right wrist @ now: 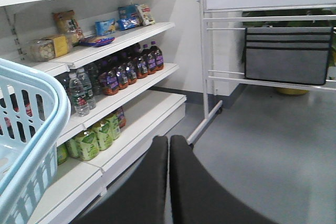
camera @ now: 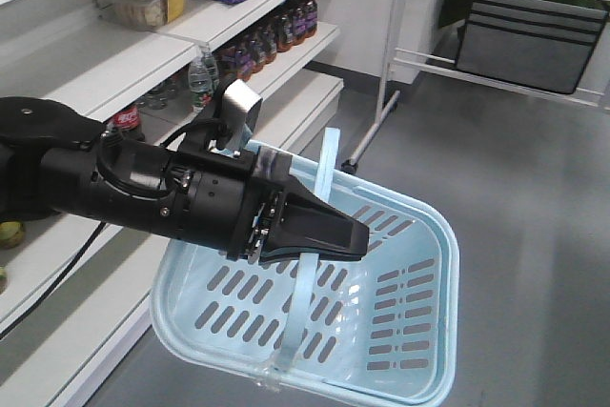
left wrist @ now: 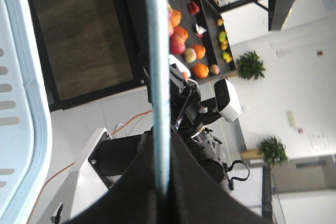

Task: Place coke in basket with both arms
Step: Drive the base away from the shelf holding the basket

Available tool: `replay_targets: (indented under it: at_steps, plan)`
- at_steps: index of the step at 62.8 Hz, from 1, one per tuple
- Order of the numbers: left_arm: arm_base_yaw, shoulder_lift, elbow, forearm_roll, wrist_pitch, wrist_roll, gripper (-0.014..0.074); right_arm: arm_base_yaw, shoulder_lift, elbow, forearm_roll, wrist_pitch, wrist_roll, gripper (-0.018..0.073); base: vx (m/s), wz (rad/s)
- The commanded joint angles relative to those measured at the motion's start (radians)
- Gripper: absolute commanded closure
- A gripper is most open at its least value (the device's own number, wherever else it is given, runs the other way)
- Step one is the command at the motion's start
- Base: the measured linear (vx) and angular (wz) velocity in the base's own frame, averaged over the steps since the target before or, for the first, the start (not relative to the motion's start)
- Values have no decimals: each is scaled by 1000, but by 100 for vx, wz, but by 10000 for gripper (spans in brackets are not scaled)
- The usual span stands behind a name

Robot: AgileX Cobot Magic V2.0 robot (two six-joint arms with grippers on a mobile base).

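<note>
My left gripper (camera: 345, 234) is shut on the flat hoop handle (camera: 329, 164) of the light blue basket (camera: 438, 264) and holds it up beside the shelves. In the left wrist view the handle (left wrist: 157, 51) runs straight between the closed jaws of that gripper (left wrist: 161, 148). A red-labelled coke bottle (camera: 126, 122) stands on a middle shelf, partly hidden behind my left arm. My right gripper (right wrist: 169, 141) is shut and empty, low in front of the shelves, right of the basket's rim (right wrist: 50, 111). It is out of the front view.
White shelves (right wrist: 126, 85) on the left hold dark juice bottles (right wrist: 118, 74), water bottles (right wrist: 79, 95) and green-labelled bottles (right wrist: 97, 137). A white metal rack with a grey bin (right wrist: 286, 53) stands at the back right on the grey floor.
</note>
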Motion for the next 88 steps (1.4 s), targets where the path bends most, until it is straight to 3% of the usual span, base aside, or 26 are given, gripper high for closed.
replay_targets:
  at_steps: [1,88]
  plan:
    - [-4,-46,-22,-83,32,13,604,1,-15,15,-4,-75,-9,564,-1,-40]
    - [-4,-46,-22,-83,32,13,604,1,-15,15,-4,-75,-9,564,5,-34]
